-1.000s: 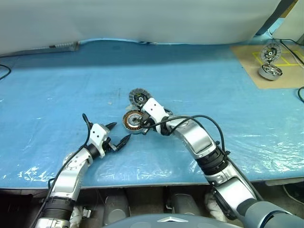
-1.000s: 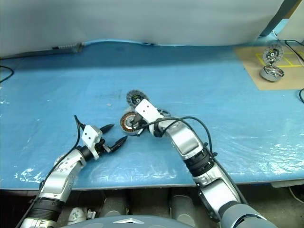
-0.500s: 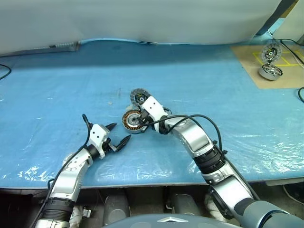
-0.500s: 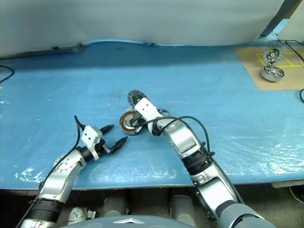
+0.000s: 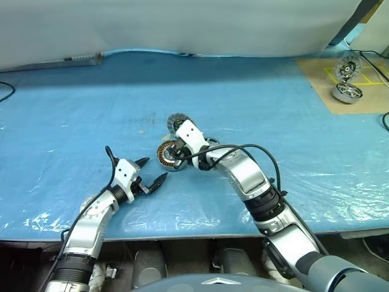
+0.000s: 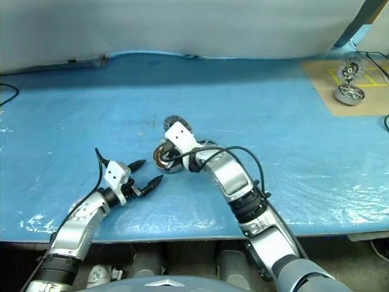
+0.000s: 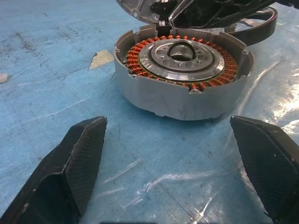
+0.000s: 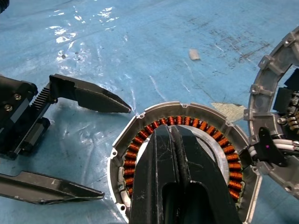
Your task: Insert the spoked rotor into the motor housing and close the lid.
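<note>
Beyond the left gripper, in the left eye view, the motor housing sat on the blue surface with its opening upward; that gripper's fingers stood wide apart, empty, pointing at the housing from a short way off. The right gripper was directly over the housing, so the right arm was the nearer one. The lid lay just past the housing, partly hidden by the right wrist. A dark ring, probably the spoked rotor, showed beside the housing under the right forearm. Well apart from the housing, a shiny silver motor rested on a brown board.

From the right eye view, the layout around the housing read the same.

Seen by the left wrist view, the housing stood between and ahead of the two spread fingers, its copper coils exposed and its centre unfilled; the dark ring's rim curved behind it.

Through the right wrist view, the right gripper's fingers were pressed together, holding nothing, their tips over the housing's centre. The rotor therefore appeared not yet seated, and the right forearm lying over it would likely hinder a grasp.
</note>
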You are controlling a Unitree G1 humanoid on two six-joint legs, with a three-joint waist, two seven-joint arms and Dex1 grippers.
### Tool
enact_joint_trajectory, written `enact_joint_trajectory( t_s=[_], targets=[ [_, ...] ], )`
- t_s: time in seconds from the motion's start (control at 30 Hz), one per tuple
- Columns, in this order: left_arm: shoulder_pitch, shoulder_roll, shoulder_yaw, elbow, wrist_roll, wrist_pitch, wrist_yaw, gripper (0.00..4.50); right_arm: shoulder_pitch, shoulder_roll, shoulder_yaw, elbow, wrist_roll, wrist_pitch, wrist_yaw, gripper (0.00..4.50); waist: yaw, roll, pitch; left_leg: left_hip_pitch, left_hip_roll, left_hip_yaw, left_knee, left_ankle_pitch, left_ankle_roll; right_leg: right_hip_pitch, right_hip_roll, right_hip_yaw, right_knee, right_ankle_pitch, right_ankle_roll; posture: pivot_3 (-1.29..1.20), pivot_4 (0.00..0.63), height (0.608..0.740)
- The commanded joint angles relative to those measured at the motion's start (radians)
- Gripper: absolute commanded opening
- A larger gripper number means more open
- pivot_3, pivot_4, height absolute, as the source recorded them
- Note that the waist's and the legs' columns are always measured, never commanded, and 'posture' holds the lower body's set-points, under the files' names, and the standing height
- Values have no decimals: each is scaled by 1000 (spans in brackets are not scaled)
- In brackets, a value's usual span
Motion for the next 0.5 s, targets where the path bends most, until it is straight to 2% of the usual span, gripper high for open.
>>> enact_joint_trajectory(
  t_s=[0.03,0.27,0.5],
  targets=[
    [3,3,8,-40,-6,-6,5,4500,-10,13,-1,-28,14,-5,0,21,0,0,0,0,0,0,0,0,0,0,0,0,0,0,0,0,150,740],
    [5,5,9,-50,-8,3,7,4500,-29,16,-31,5,-15,-26,-63,21,0,0,0,0,0,0,0,0,0,0,0,0,0,0,0,0,150,740],
    [0,1,5,-58,-7,13,9,4500,-21,-8,-20,4,-23,-28,-66,21,0,0,0,0,0,0,0,0,0,0,0,0,0,0,0,0,150,740]
  ],
)
